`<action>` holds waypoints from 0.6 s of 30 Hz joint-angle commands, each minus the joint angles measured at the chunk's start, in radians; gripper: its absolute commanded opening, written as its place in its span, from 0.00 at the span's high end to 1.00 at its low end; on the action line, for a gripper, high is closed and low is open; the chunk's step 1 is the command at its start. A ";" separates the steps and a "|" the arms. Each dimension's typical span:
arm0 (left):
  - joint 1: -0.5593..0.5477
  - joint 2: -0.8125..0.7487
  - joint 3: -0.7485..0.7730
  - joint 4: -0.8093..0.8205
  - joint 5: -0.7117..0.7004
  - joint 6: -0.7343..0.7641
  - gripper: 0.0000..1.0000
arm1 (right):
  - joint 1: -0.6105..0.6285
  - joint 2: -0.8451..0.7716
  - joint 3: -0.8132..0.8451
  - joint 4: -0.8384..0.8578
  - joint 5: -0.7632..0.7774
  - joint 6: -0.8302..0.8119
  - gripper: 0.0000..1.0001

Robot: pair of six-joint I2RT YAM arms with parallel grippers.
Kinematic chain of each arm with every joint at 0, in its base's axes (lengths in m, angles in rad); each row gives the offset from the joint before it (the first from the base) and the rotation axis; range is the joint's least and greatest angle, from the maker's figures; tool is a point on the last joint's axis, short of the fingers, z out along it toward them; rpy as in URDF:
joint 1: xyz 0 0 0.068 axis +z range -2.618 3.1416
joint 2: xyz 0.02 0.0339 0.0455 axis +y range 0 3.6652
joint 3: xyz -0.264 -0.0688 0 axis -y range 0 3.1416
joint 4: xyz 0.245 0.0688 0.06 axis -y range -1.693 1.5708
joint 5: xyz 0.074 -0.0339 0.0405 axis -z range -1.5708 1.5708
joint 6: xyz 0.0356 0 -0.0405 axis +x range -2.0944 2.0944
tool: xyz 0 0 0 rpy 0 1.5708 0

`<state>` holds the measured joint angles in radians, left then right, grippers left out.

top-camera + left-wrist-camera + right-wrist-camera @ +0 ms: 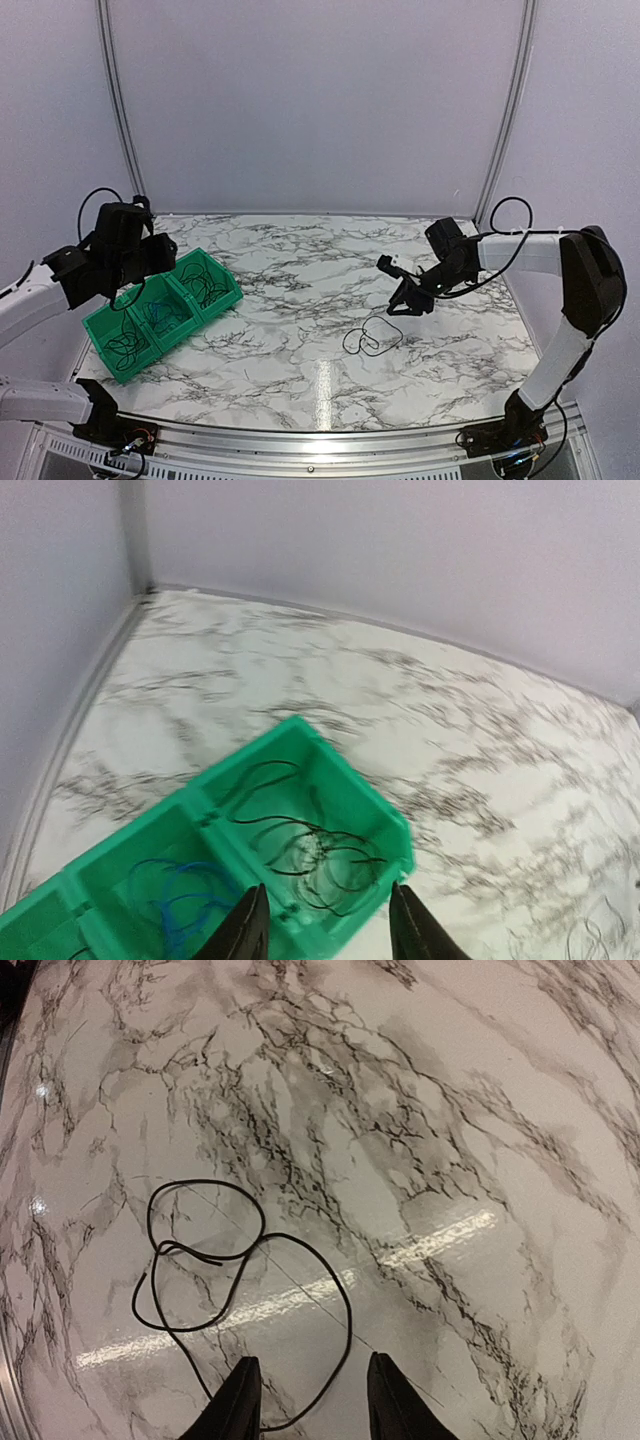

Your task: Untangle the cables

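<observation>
My left claw (pixel 330 925) open, empty, over green bin (pixel 345 780) holding sorted cables (pixel 320 865); right claw (pixel 305 1400) open above one black cable (pixel 262 1225) on surface (pixel 450 1110). Nearly done, I judge.

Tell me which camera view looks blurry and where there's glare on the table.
Left wrist view: smeared, the veins of the table and the green bin look soft. Right wrist view: sharp, the black cable is crisp, with diagonal glare streaks across the marble. Top external view: clear, with one bright glare streak on the marble near the front edge.
</observation>
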<state>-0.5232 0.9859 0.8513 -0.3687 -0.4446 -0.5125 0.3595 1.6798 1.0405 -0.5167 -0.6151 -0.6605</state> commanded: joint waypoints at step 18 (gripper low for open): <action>-0.385 0.615 0.087 0.503 -0.048 -0.152 0.01 | 0.282 -0.058 -0.093 -0.046 0.295 -0.188 0.55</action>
<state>-0.9108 1.5864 0.9443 0.0334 -0.3637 -0.5453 0.6228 1.6146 0.9691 -0.5926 -0.4412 -0.8410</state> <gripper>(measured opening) 0.953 0.453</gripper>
